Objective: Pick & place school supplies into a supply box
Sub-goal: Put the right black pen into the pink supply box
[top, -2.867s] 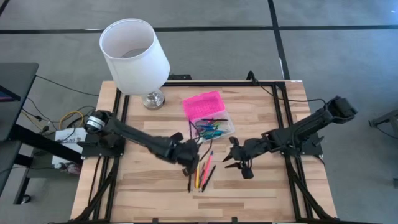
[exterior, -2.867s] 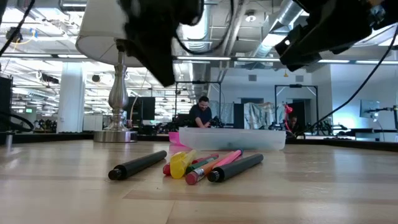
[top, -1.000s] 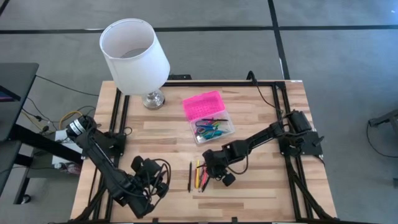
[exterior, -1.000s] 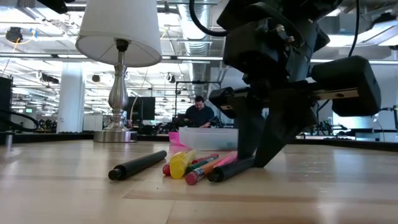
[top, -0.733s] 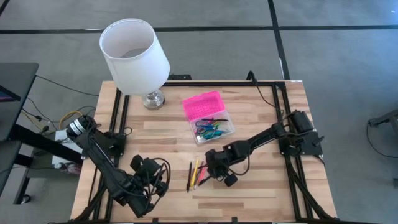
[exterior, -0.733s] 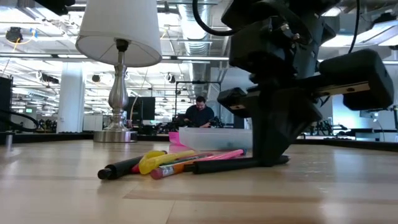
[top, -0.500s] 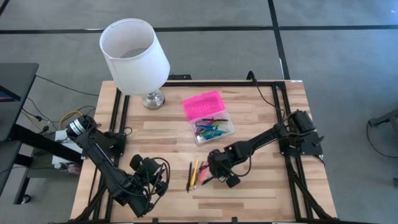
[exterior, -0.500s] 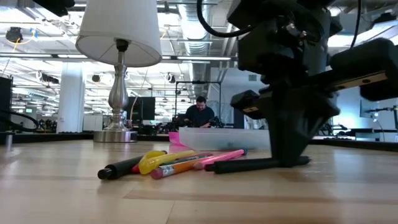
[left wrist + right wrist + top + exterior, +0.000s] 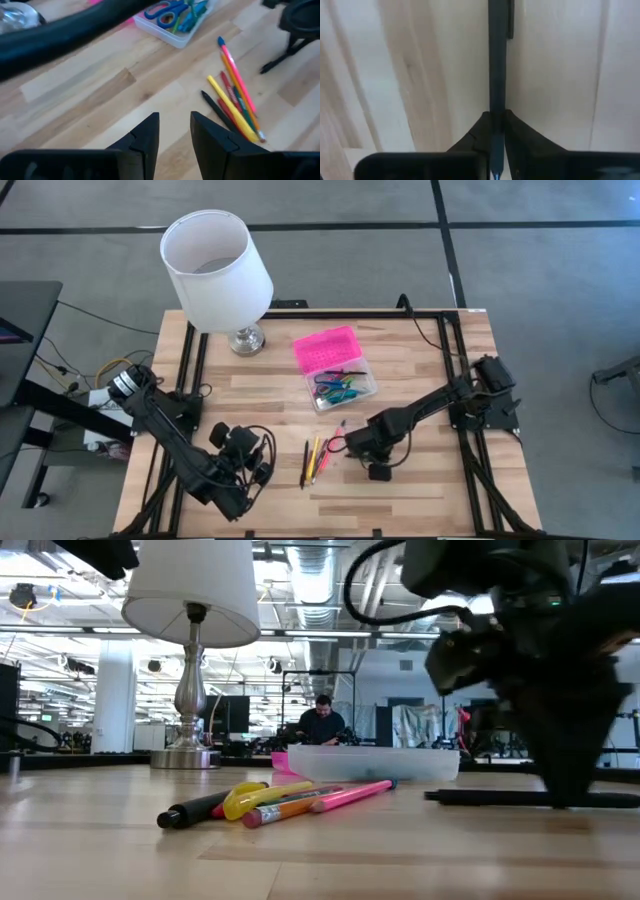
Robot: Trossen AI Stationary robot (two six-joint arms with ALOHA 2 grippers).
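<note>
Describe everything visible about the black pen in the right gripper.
The black pen is thin, straight and dark, apparently plastic, with a clip near its far end. The right gripper is shut on one end of it, a finger on each side. In the low view the pen lies level, at or just above the table; contact cannot be told. In the high view it sits right of the loose pens and below the box, touching neither.

Two dark jointed arms; black looping cables; left pincer (image 9: 172,131) has black wedge-shaped fingers (image 9: 145,135).
</note>
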